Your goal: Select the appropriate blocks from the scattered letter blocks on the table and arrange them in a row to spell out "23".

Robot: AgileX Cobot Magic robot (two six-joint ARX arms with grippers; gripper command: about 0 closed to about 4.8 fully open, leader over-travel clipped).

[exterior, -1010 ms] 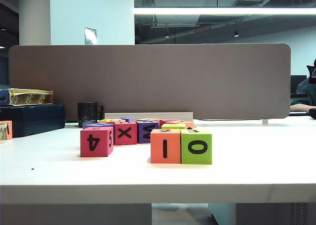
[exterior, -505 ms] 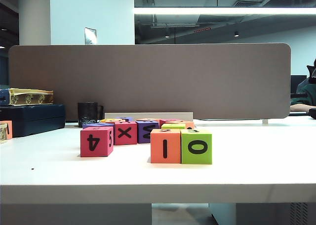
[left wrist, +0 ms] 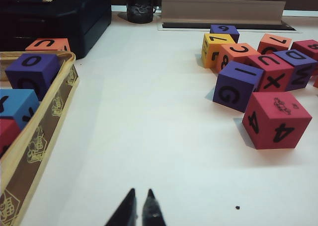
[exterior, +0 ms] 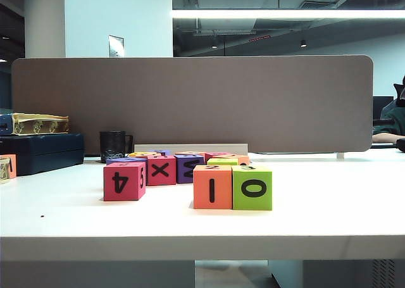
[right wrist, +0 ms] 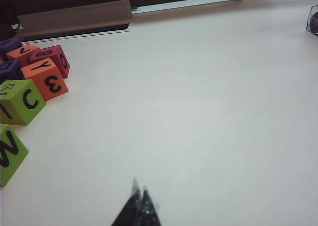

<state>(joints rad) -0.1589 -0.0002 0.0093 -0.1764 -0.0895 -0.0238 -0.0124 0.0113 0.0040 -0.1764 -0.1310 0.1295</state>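
two small matte cubes, one orange (exterior: pixel 212 187) and one lime-green (exterior: pixel 252 187), stand touching in a row near the front edge of the plain white table (exterior: pixel 329 218), apart from the scattered cubes behind, so the pair reads as the chosen row. left end effector (left wrist: pixel 138 202) and right end effector (right wrist: pixel 139 195) hang shut and empty over bare table, clear of every block.

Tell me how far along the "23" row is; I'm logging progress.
Looks done: the matte orange cube and lime-green cube stand touching in a row at the white table's front, apart from the pile. In hand: nothing; left pincer and right pincer hover shut over bare tabletop. Left: nothing; their top faces read "23".
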